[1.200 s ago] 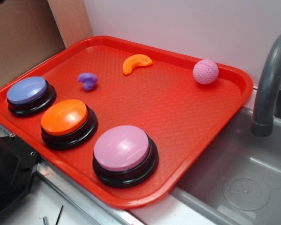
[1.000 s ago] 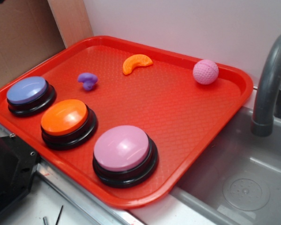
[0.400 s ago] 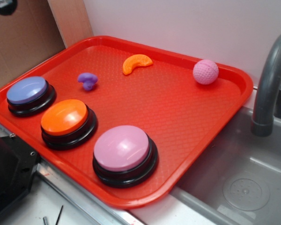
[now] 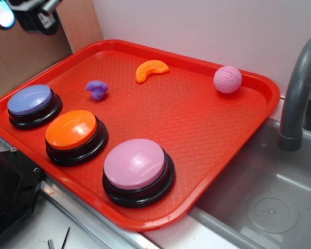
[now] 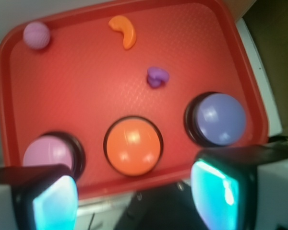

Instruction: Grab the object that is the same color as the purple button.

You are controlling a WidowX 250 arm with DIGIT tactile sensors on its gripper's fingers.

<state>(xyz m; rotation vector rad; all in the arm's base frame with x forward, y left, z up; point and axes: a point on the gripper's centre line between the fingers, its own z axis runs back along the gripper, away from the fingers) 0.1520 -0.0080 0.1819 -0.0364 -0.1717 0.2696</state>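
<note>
White wall backs a red tray (image 4: 207, 129) that we see sitting beside a grey sink (image 4: 269, 207) with a grey tap (image 4: 298, 88) at the right. Cardboard (image 4: 20, 57) stands at the far left.

Along the tray's near-left edge we find three domed buttons on black bases: the purple button (image 4: 30, 101) farthest left, an orange button (image 4: 72, 130) in the middle, and a pink button (image 4: 136, 165) nearest us. They sit close together in a row but apart.

The object (image 4: 97, 89), a small purple lumpy toy, lies on the tray floor just beyond the purple and orange buttons, touching neither. In the exterior view its wider cap runs roughly left to right, with a short stub pointing toward the near side; in the wrist view (image 5: 158, 76) the stub points toward the buttons. Its exact shape is too small for us to make out further.

An orange wedge (image 4: 151, 70) lies farther back, curved, well apart from the toy. A pink ball (image 4: 227, 79) rests near the far-right corner.

Our gripper (image 4: 20, 13) hangs high at the far-left corner of the exterior view, above the cardboard and clear of the tray. From the wrist view its two fingers (image 5: 216, 189) stand wide apart with nothing between them, framing the orange button below.
</note>
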